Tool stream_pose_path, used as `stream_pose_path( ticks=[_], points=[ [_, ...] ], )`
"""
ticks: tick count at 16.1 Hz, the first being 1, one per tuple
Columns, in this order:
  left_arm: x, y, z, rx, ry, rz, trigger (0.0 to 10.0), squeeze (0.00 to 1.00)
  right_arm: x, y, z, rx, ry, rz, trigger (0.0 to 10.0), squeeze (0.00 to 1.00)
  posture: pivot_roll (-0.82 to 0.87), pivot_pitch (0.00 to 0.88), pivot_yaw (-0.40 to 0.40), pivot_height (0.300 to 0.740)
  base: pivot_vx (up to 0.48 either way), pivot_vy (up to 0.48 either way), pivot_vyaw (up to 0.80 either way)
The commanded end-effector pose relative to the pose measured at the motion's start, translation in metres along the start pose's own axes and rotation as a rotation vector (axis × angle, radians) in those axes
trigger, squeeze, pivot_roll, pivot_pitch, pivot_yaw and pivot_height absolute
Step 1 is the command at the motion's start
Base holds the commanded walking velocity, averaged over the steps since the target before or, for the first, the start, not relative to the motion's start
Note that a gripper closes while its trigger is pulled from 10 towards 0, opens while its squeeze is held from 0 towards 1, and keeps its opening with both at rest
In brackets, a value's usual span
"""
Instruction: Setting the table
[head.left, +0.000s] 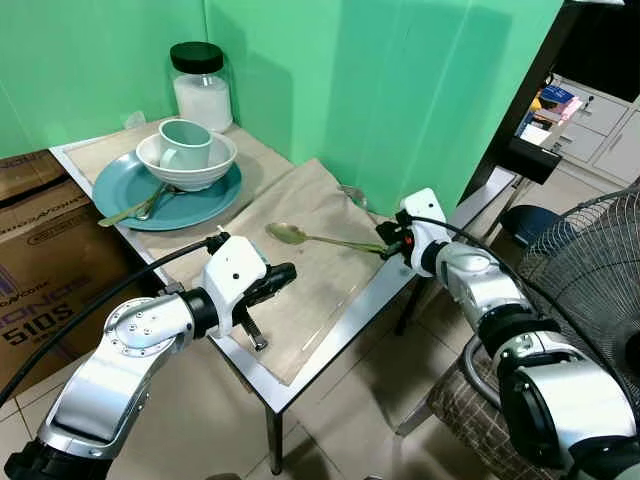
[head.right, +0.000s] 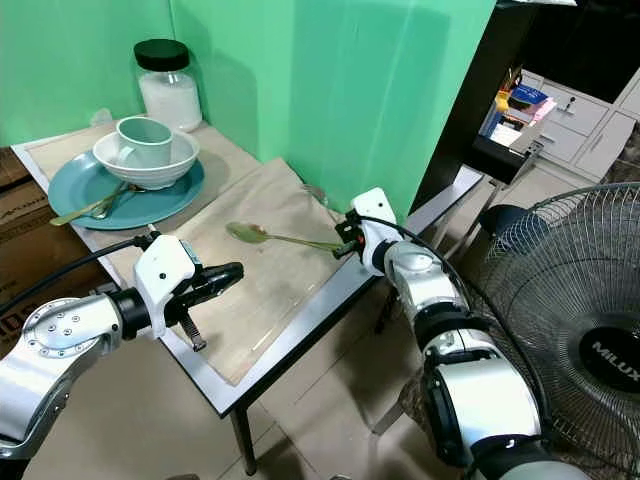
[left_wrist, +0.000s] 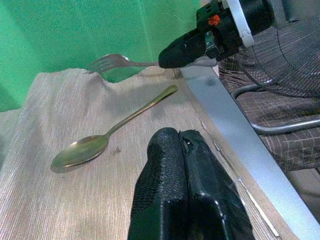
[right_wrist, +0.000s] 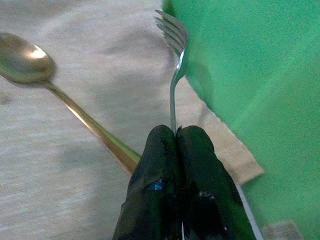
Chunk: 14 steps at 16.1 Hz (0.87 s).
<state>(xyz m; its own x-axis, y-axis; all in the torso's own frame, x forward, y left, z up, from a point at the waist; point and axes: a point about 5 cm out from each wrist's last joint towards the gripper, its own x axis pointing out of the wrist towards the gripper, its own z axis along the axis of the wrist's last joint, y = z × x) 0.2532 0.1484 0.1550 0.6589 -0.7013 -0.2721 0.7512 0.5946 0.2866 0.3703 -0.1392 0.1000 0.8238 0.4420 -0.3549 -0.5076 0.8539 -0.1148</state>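
A gold spoon (head.left: 300, 236) lies flat on the beige placemat (head.left: 300, 300), bowl toward the plates. My right gripper (head.left: 388, 243) is at the mat's right edge, just past the spoon's handle end, shut on a silver fork (right_wrist: 174, 60) whose tines (left_wrist: 107, 62) point toward the green wall. My left gripper (head.left: 285, 272) hovers over the mat's near side, shut with nothing in it, its fingertips (left_wrist: 170, 145) aimed at the spoon (left_wrist: 100, 145). At the table's far left a teal plate (head.left: 215, 205) carries a white bowl (head.left: 215, 165) with a teal mug (head.left: 185, 143) in it.
Gold cutlery (head.left: 130, 210) rests on the plate's left rim. A glass jar with a black lid (head.left: 202, 85) stands behind it by the green backdrop. A cardboard box (head.left: 30, 260) sits left of the table, a floor fan (head.left: 590, 270) to the right.
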Motion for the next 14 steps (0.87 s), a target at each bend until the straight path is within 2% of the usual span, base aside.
stream_pose_path(
  ticks=[1, 3, 5, 8, 10, 13, 14],
  points=[
    [0.002, 0.0, 0.0, 0.014, 0.006, 0.001, 10.0, 0.0, -0.003, -0.005, -0.003, -0.022, 0.002, -0.032, 0.0, 0.0, 0.13, 0.0, -0.088, 0.74, 0.0, 0.0, 0.0],
    [0.002, 0.002, 0.0, 0.018, 0.003, 0.018, 10.0, 0.0, -0.005, -0.008, -0.005, 0.0, -0.018, -0.077, 0.0, 0.0, 0.13, 0.0, -0.093, 0.74, 0.0, 0.0, 0.0],
    [0.001, 0.003, -0.001, 0.013, 0.004, 0.058, 10.0, 0.0, -0.013, -0.018, -0.002, 0.101, -0.118, -0.095, 0.0, 0.0, 0.14, 0.0, -0.104, 0.74, 0.0, 0.0, 0.0],
    [0.0, 0.004, -0.003, 0.009, 0.0, 0.085, 10.0, 0.0, -0.027, -0.019, 0.004, 0.14, -0.252, -0.034, 0.0, 0.0, 0.13, 0.0, -0.103, 0.74, 0.0, 0.0, 0.0],
    [0.001, 0.007, 0.0, 0.001, -0.027, 0.13, 10.0, 0.0, -0.041, -0.014, 0.01, 0.161, -0.342, 0.023, 0.0, 0.0, 0.13, 0.0, -0.098, 0.74, 0.0, 0.0, 0.0],
    [0.0, 0.013, 0.007, -0.029, -0.079, 0.265, 10.0, 0.0, -0.078, 0.002, 0.016, 0.275, -0.465, 0.064, 0.0, 0.0, 0.11, 0.0, -0.095, 0.74, 0.0, 0.0, 0.0],
    [-0.002, 0.013, 0.007, -0.041, -0.086, 0.299, 10.0, 0.0, -0.086, 0.01, 0.015, 0.297, -0.464, 0.068, 9.3, 0.0, 0.1, 0.0, -0.085, 0.74, 0.0, 0.0, 0.0]
  ],
)
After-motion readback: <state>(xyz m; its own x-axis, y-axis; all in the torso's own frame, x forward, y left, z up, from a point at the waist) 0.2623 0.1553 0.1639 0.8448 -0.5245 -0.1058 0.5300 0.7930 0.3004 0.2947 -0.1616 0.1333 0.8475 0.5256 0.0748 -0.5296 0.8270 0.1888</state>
